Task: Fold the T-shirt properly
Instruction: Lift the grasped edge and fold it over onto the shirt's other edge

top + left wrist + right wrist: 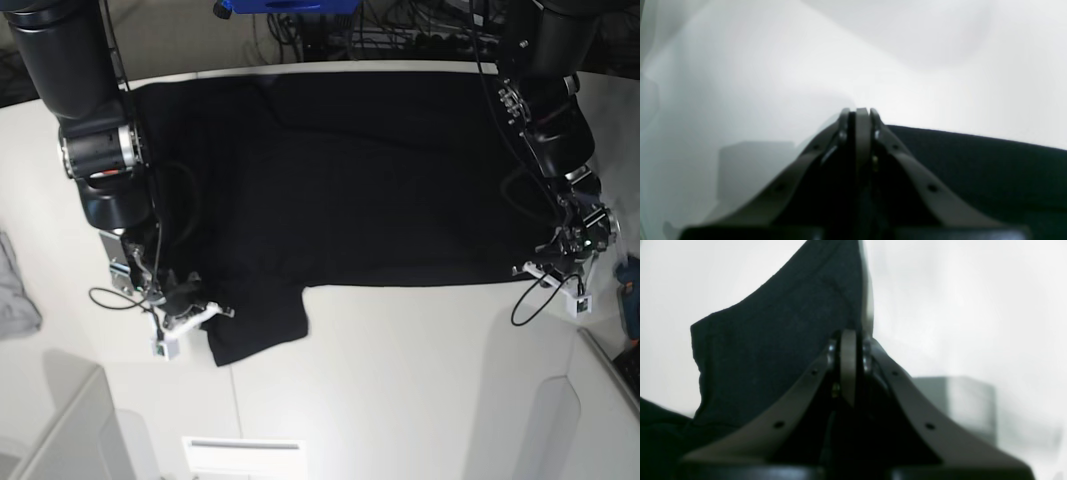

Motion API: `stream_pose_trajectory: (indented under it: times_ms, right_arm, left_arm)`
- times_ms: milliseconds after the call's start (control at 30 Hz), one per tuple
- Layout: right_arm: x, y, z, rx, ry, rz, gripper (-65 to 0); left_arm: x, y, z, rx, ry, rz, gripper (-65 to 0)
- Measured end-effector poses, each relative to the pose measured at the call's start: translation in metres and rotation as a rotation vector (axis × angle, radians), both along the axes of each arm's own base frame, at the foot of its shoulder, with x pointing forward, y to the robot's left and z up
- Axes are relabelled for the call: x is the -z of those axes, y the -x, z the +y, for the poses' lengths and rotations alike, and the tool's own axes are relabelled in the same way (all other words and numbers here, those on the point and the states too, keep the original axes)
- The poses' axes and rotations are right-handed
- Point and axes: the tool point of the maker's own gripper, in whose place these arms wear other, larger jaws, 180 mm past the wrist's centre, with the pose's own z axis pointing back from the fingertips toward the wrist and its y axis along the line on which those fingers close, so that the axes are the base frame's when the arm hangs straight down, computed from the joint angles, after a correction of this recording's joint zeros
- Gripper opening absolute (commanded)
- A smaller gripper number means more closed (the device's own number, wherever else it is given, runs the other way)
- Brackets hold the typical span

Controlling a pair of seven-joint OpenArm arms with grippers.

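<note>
Nearest the camera in the base view, the white table [400, 380] lies bare up to the T-shirt [360, 180], which is spread flat and plain side up, one sleeve jutting toward the front edge. At that sleeve's shoulder end sits the right gripper [195, 312], its fingers closed. In its wrist view black cloth rises right at the shut tips, so it is probably pinching the sleeve edge, though the blur leaves the bite itself unclear. On the other side, at the shirt's front corner, the left gripper [555, 270] has its fingers pressed together too, with the dark hem running just beside them; whether fabric is actually caught between them cannot be made out.

The risk from here is uneven hold. If one side has only a thin edge, or nothing, lifting both arms would drag the shirt askew or let a corner slip, leaving a crooked fold. The loose cables near each wrist could also snag the cloth. Farther back, the shirt reaches the table's far edge. A small grey cloth [15, 290] lies well apart by the side edge.
</note>
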Motion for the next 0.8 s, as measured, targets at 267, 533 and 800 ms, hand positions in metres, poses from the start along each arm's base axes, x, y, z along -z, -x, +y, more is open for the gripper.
stream_pose_trajectory:
  times_ms: [267, 533, 800]
  right_arm:
    - [-0.006, 0.004, 0.000, -0.016, 0.002, -0.027, -65.0]
    - [-0.022, 0.007, -0.018, 0.013, -0.016, -0.058, -65.0]
    - [-0.043, 0.018, -0.016, -0.002, -0.053, -0.087, -65.0]
  left_arm:
    - [-0.010, 0.023, 0.007, 0.032, -0.098, 0.014, -65.0]
    - [-0.018, 0.032, 0.001, 0.005, 0.038, -0.020, -65.0]
    - [-0.050, 0.032, 0.005, 0.028, -0.012, -0.103, -65.0]
